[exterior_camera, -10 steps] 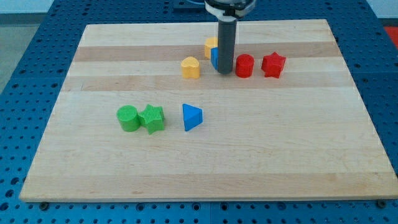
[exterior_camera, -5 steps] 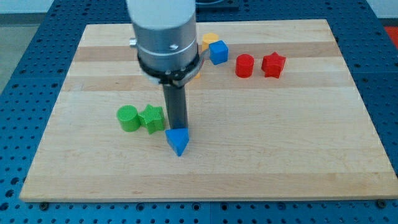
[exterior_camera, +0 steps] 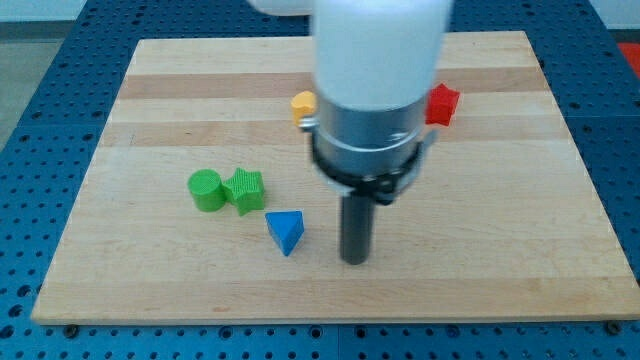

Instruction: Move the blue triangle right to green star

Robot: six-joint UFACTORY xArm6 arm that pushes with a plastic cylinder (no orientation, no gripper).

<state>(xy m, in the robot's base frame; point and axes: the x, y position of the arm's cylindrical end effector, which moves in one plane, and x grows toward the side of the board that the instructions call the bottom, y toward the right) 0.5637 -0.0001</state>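
Pale wood fills the table, ringed by blue pegboard. You are lining up a push: the blue triangle lies toward the bottom edge, just below and right of the green star, not yet level with it. Your tip stands apart on the triangle's right, rod upright under the bulky arm. There is no claw to open or close, only a rod. Next, I judge, come under the triangle and nudge it toward the top edge.
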